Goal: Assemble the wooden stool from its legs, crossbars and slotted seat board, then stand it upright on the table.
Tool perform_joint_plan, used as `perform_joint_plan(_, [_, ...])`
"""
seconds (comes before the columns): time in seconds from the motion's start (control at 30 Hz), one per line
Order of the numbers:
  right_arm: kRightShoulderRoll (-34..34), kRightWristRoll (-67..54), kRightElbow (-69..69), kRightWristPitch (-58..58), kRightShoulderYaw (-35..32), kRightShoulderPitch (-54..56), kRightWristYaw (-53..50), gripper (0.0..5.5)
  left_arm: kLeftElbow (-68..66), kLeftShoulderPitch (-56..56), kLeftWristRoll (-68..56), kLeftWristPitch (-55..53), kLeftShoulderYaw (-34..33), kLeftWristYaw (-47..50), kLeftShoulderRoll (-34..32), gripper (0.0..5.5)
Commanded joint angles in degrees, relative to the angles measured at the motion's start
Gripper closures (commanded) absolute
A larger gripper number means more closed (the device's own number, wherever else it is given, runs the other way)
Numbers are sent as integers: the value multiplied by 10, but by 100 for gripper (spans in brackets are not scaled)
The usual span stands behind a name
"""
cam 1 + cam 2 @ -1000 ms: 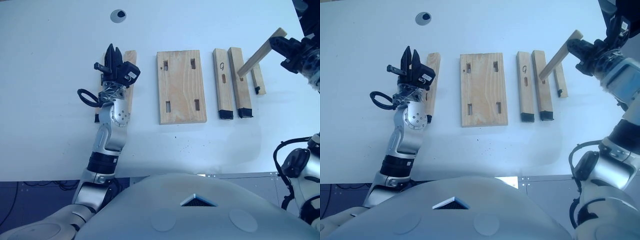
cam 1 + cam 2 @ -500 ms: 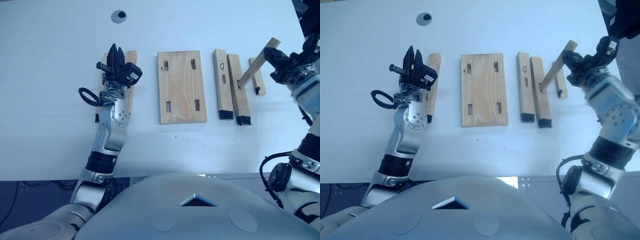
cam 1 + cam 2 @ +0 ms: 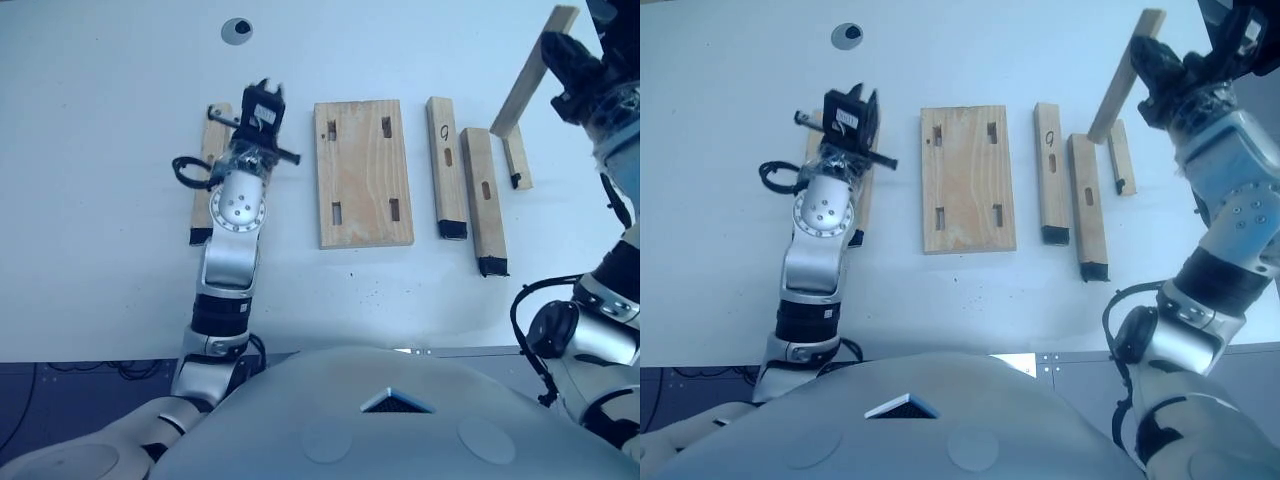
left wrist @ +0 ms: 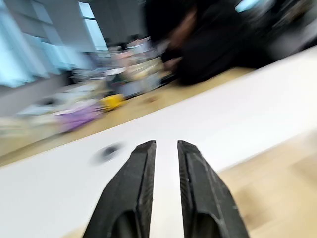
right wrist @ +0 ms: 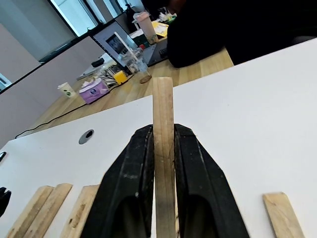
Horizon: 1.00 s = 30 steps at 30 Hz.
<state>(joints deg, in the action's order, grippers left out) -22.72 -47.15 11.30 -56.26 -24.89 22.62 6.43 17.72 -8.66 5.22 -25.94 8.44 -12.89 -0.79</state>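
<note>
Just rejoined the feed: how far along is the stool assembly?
Nothing is joined: the slotted wooden seat board and four wooden legs lie flat, loose. The right gripper holds a thin wooden crossbar aloft. Every joint and standing it upright remain.

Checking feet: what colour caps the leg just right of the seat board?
Black, at the near end of that leg; clearest in left eye view.

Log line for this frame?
right hand: shut on crossbar, above table | left hand: open, empty, beside leg | seat board: flat, nothing fitted
</note>
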Motion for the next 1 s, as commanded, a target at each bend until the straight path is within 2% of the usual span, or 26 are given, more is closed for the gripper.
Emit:
perform_joint_plan(0.03, [38, -1, 39, 21, 51, 69, -13, 511, 106, -136, -184, -255, 57, -151, 12, 475])
perform_joint_plan(0.13, [52, 5, 61, 29, 80, 70, -10, 511, 94, -204, -253, -341, 52, -171, 32, 475])
perform_joint_plan(0.2, [58, 5, 71, 32, 93, 69, -9, 511, 69, -232, -263, -357, 54, -162, 36, 506])
perform_joint_plan(0.27, [63, -3, 83, 29, 99, 67, -10, 511, 33, -249, -255, -348, 61, -148, 34, 548])
perform_joint_plan(0.37, [61, -5, 91, 27, 102, 60, -5, 511, -22, -266, -240, -330, 53, -127, 24, 550])
perform_joint_plan(0.5, [56, -10, 89, 21, 96, 56, 2, 511, -133, -278, -215, -307, 11, -91, 3, 550])
perform_joint_plan(0.63, [38, -2, 89, 16, 95, 43, 15, 511, -165, -285, -210, -284, -6, -78, -4, 550])
perform_joint_plan(0.73, [31, 4, 81, 17, 97, 40, 22, 511, -149, -274, -217, -277, 14, -89, -1, 550])
perform_joint_plan(0.8, [13, 9, 71, 12, 83, 34, 23, 511, -127, -241, -207, -279, 33, -79, -8, 550])
perform_joint_plan(0.87, [3, -10, 58, -14, 40, 27, 5, 511, -93, -189, -198, -278, 34, -56, -15, 550])
perform_joint_plan(1.0, [-10, -54, 60, -75, -38, -15, -27, 511, -38, -104, -190, -264, -6, -11, -20, 550])
